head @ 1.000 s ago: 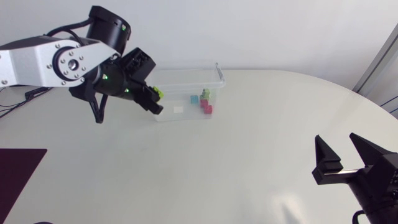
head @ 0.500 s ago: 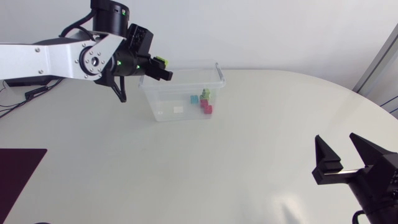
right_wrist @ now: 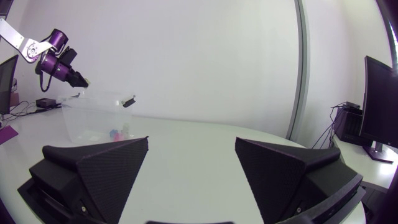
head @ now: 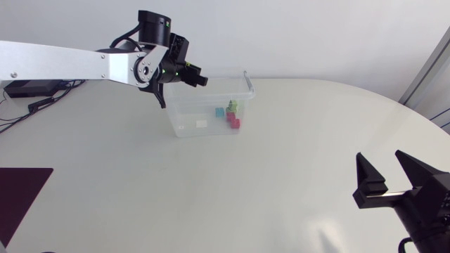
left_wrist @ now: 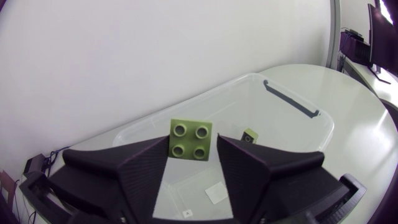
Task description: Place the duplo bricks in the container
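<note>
Fingers [left_wrist: 134, 168] of the left gripper [head: 195, 79] clamp a lime brick [left_wrist: 190, 139] from two sides, its four studs facing the wrist camera; the gripper hangs over the left end of the clear container [head: 184, 121], above the rim; inside the container a blue brick [head: 220, 112], a green brick [head: 233, 106] and a red brick [head: 233, 122] lie close together toward the right end; the right gripper [head: 380, 160] sits well apart from the container, near the table's front right edge, its fingers spread wide.
</note>
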`<state>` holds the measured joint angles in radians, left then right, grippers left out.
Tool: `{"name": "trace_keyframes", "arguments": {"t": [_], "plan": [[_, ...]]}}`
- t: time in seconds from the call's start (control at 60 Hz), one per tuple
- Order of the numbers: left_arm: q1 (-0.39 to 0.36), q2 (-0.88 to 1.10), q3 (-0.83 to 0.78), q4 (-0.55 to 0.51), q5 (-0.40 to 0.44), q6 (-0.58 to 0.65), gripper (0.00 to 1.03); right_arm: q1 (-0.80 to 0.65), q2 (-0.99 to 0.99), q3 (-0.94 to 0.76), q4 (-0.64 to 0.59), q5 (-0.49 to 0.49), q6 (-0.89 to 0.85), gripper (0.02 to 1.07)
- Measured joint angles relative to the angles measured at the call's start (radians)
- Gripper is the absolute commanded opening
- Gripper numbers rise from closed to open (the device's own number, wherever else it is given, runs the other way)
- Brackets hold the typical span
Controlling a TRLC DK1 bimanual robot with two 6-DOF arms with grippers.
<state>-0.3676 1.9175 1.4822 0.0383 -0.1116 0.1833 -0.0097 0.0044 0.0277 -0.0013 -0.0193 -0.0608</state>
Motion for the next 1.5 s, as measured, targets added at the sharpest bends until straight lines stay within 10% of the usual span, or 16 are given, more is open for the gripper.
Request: {"name": "trace_keyframes", "arguments": {"t": [0.433,0.817,1.5], "plan": [[0.053,-0.189,-0.101,0.018,-0.003,-0.004,1.00,0.000,0.000,0.000,0.000,0.000,0.000,1.03],[0.262,-0.599,-0.483,0.207,0.045,0.000,1.00,0.000,0.000,0.000,0.000,0.000,0.000,1.03],[0.367,-1.247,-1.065,0.252,0.153,-0.038,1.00,0.000,0.000,-0.002,0.000,0.000,0.000,1.03]]}}
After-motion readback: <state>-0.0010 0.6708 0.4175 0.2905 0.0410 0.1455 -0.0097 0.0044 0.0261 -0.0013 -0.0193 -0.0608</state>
